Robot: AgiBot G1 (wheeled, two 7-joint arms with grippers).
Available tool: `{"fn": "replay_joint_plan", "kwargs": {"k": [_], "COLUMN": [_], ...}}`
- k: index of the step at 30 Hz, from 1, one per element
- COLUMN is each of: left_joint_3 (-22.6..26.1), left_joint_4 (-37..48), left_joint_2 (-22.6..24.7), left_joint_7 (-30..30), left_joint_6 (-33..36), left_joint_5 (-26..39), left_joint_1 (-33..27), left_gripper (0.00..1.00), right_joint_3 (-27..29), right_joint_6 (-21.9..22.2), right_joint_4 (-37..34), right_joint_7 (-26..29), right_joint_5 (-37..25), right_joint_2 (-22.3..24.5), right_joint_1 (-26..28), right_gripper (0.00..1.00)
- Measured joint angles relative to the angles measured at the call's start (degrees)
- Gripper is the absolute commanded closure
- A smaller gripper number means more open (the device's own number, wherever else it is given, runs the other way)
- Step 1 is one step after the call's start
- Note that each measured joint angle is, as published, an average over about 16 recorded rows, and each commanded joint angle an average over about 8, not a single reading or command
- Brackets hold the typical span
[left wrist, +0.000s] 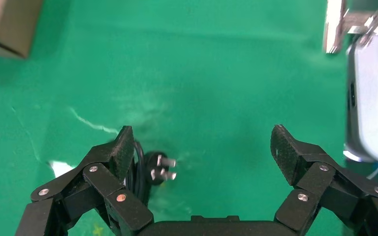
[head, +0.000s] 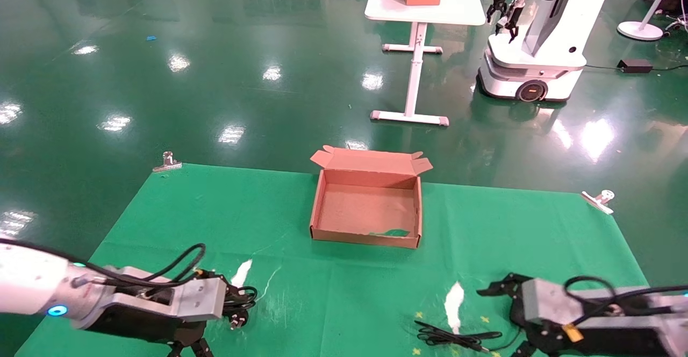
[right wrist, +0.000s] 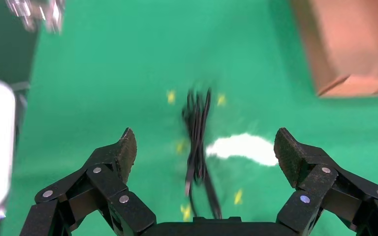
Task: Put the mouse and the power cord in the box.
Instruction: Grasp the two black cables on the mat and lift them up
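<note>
The box [head: 367, 206] sat open and empty in the middle of the green tabletop [head: 527, 228], flaps up along its far edge. Nothing had gone into it, so by the look of things the whole task was still to do.

The left hand [left wrist: 202, 147] was low over the near left part of the tabletop, jaws spread wide and holding nothing. The cord [head: 239, 303] lay bunched just at its fingertips; in the left wrist view the plug [left wrist: 161, 167] showed its prongs right beside one finger [left wrist: 123, 150], with the coil tucked against that finger. Whether the finger touched the coil could not be told. The hand looked set to close on the cord, though most of the bundle sat off to one side of the gap, so a grip might catch only part of it.

The right hand [right wrist: 204, 147] hung over the near right part of the tabletop, also wide open and empty. A thin bundled cable [head: 451, 338] lay just beside it, near a white scuff [head: 454, 299]. The mouse's body could not be made out in any view; only this cable, presumably the mouse's, showed.

Both things lay well apart from the box, so each still needed a grasp, a carry and a release.
</note>
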Motion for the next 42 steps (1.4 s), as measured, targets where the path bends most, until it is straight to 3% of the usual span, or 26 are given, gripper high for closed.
{"fn": "replay_joint_plan", "kwargs": {"k": [8, 16, 26, 42], "left_joint_3": [2.5, 3.0, 2.9, 3.4], "left_joint_4": [13.0, 21.0, 26.8, 32.1], "left_joint_2": [4.8, 7.0, 8.3, 9.4], "left_joint_7": [5.6, 11.4, 17.6, 24.1], "left_joint_6": [-4.6, -9.2, -13.3, -14.0], "left_joint_5": [5.4, 7.0, 7.3, 8.0], "left_joint_1": [-3.8, -5.5, -6.7, -8.6], "left_gripper": [0.00, 0.00, 0.00, 0.00], "right_joint_3": [-3.6, -5.3, -6.2, -6.9], "right_joint_6": [4.0, 6.8, 8.2, 8.6], "right_joint_4": [-12.5, -19.2, -23.0, -25.0], "right_joint_7": [-9.3, -15.4, -19.3, -21.4], "right_joint_5": [-6.6, -9.6, -10.9, -12.0], "right_joint_2": [-6.0, -9.5, -11.7, -13.3], "right_joint_1": [4.4, 7.0, 8.8, 10.1], "right_gripper": [0.00, 0.00, 0.00, 0.00]}}
